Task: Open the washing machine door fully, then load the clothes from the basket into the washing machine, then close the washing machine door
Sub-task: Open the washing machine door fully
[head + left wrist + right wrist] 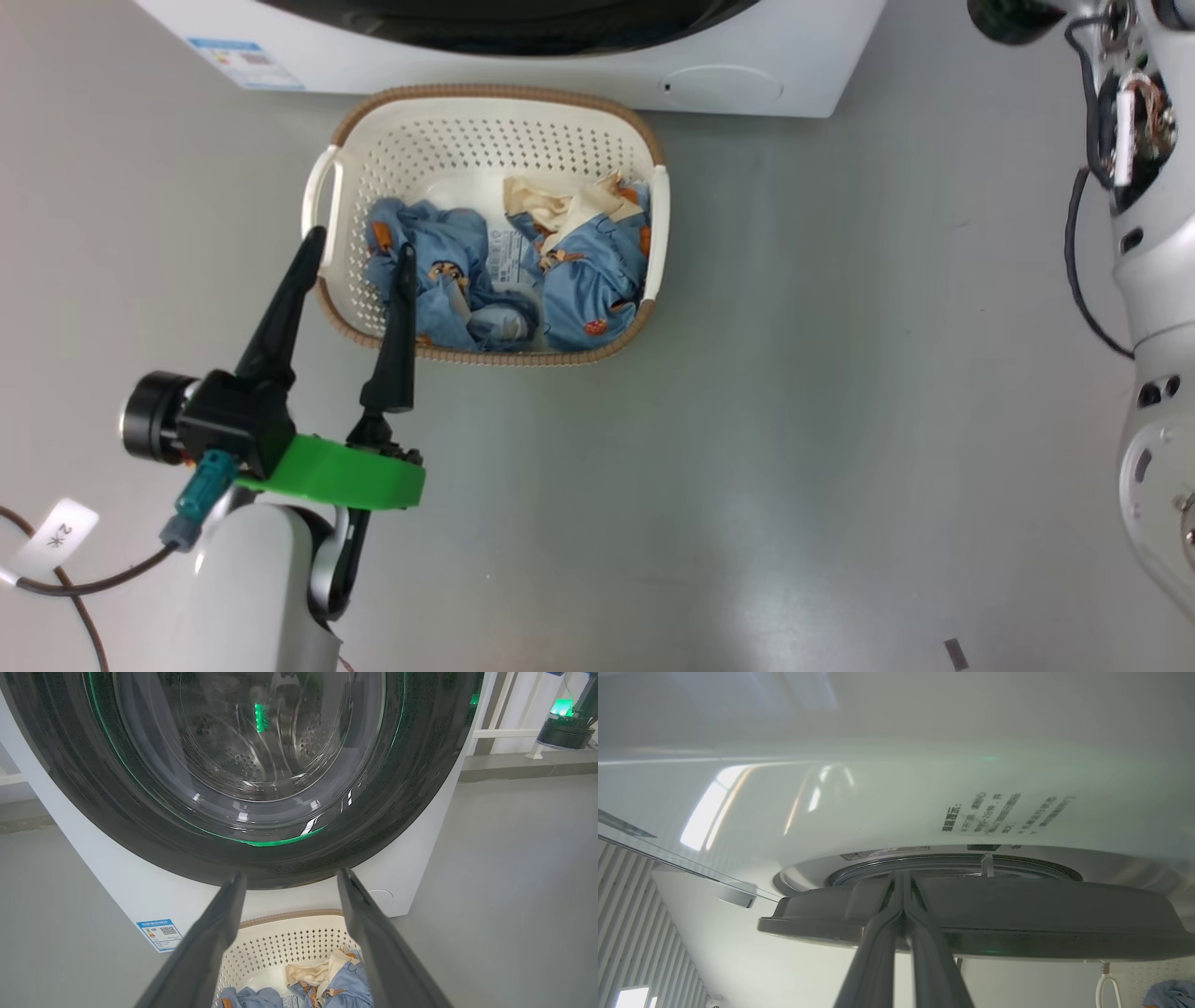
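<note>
While the washing machine door is being met at its edge, right gripper: the two fingers are being pressed flat together with nothing between them, and the tips are being set at the door's rim, seen edge-on here; firm contact cannot be told.
Left gripper: the fingers are being held wide apart and empty, and they are being poised over the left end of the basket.
Basket: it is being shown on the grey floor, just beside the front of the washing machine, below the door.
Clothes: they are all being carried in the basket; light-blue printed pieces are being bunched along its near side, and a cream cloth is being laid over them toward the back.
Door: the black rim and glass are being faced by the left wrist camera, and the steel drum is being seen through the glass; latched or just ajar cannot be told.
Machine front: a blue energy label is being shown low on the robot's left, a round cover low on its right.
Right forearm: it is being seen at the right edge of the head view, well apart from the basket.
</note>
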Controlling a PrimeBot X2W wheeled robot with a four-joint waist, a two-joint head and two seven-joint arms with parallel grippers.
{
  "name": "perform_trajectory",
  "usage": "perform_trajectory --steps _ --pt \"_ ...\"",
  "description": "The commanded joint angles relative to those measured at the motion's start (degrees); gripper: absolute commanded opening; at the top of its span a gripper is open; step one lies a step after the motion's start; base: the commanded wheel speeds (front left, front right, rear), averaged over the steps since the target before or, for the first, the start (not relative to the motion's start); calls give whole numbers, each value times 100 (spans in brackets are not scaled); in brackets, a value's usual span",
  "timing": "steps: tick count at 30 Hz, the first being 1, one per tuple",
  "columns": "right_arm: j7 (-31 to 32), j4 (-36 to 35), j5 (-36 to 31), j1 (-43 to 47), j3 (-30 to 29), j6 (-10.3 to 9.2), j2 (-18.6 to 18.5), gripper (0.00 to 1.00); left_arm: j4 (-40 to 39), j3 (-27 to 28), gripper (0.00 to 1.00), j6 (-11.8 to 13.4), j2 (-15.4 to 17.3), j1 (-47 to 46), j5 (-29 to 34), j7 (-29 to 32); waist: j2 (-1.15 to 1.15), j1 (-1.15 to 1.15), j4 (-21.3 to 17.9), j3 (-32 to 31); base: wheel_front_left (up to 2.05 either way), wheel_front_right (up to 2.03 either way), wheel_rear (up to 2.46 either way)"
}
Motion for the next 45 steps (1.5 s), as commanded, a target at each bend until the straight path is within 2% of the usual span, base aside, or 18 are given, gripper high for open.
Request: perform_trajectory --steps 1,11,23,35,45 --pt "55 -73 -66 -211 87 9 102 0 -162 142 100 30 117 -73 -51 -45 0 0 84 89 0 0 0" --pt "125 682 -335 -965 258 9 42 0 -138 2 100 80 117 -160 -148 -45 0 0 209 239 0 0 0" --pt "302 1264 -539 -1364 401 9 -16 0 -116 -92 100 139 117 -194 -200 -45 0 0 265 321 0 0 0" --pt "797 1097 -479 -1151 419 9 -34 0 -102 -125 100 172 117 -187 -224 -45 0 0 243 307 0 0 0" --pt "1186 554 -436 -504 469 9 34 0 -57 -161 100 190 117 -125 -236 -45 0 0 213 170 0 0 0"
